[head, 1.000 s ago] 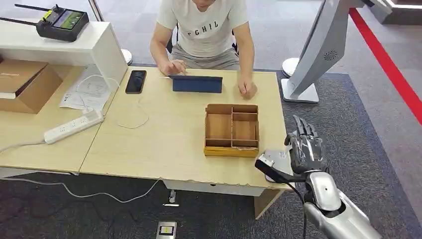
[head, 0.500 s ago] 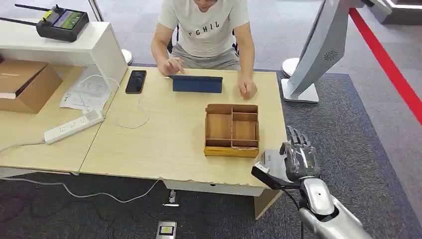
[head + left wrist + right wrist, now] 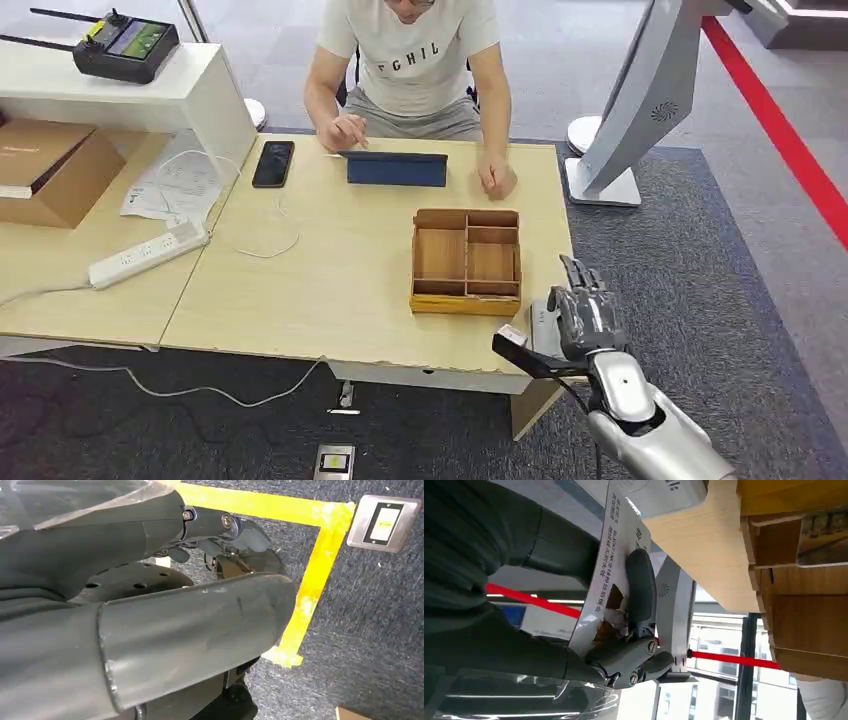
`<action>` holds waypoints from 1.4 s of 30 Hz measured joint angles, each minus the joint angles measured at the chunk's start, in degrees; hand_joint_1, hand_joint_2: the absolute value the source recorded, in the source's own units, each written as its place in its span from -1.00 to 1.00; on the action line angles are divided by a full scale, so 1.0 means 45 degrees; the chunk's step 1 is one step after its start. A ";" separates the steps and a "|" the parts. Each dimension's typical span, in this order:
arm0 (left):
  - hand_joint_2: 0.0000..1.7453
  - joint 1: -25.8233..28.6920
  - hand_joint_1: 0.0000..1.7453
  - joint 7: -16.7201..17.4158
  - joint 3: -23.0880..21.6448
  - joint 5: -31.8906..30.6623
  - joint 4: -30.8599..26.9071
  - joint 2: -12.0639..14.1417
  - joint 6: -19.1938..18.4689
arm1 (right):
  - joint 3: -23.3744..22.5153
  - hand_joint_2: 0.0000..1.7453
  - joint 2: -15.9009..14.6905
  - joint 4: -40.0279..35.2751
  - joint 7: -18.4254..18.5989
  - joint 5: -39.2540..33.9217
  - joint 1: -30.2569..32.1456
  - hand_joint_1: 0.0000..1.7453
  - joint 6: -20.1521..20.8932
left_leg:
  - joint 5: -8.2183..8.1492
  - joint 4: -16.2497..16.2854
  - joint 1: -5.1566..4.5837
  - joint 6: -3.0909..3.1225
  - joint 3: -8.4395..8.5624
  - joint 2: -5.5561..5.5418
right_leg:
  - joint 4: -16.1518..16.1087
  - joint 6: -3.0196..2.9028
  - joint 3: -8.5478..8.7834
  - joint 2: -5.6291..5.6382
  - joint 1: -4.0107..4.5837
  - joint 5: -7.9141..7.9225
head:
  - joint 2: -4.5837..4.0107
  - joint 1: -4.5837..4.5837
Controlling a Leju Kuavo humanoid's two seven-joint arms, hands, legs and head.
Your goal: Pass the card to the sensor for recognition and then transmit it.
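Card: the card (image 3: 610, 575), white with printed lines and a brown picture, is pinched flat between the thumb and the darker fingers of the right hand (image 3: 583, 312).
Right hand: it holds the card just above the near right corner of the table (image 3: 330, 290), beside the wooden tray (image 3: 466, 261).
Sensor: a pale box (image 3: 659, 494) lies on the table edge just past the card; I judge this to be the reader, though its face is hard to read.
Progress: the card is picked up and close to the reader; recognition looks not yet done.
Left to do: present the card, then pass it to the person (image 3: 412, 60) seated across.
Left hand: open and empty, hanging low beside me.
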 joint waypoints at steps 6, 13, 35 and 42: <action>-1.00 0.0004 -1.00 0.0010 -0.0005 0.0000 0.0000 0.0024 -0.0136 | 0.0228 1.00 -0.0058 0.0073 0.0330 -0.0379 -0.0130 1.00 0.0155 | 0.0000 0.0001 0.0000 0.0000 0.0001 -0.0002 | -0.0001 0.0000 0.0000 0.0000 0.0000 0.0000 | 0.0000 0.0000; -1.00 -0.0004 -1.00 0.0005 -0.0005 -0.0058 0.0015 0.0092 -0.0209 | 0.0374 1.00 -0.0272 0.0097 0.0583 -0.0636 -0.0114 1.00 0.0111 | 0.0000 0.0001 -0.0001 0.0000 0.0003 0.0001 | -0.0002 0.0000 -0.0001 0.0000 -0.0001 0.0000 | 0.0000 0.0000; -1.00 -0.0225 -1.00 0.0199 -0.0029 -0.0330 0.0015 0.0199 -0.0175 | 0.0573 1.00 -0.0087 0.0627 0.0398 -0.2696 0.0581 1.00 -0.1351 | -0.0001 0.0000 0.0000 0.0000 0.0017 0.0013 | -0.0003 -0.0001 0.0007 0.0003 0.0000 0.0000 | 0.0000 0.0005; -1.00 -0.0228 -1.00 0.0160 -0.0034 -0.0364 0.0015 0.0243 -0.0175 | 0.0622 1.00 0.0015 0.0845 0.0393 -0.2968 0.0589 1.00 -0.1477 | 0.0001 0.0000 0.0000 0.0000 0.0033 0.0015 | -0.0003 -0.0003 0.0023 0.0003 0.0001 0.0003 | 0.0000 0.0000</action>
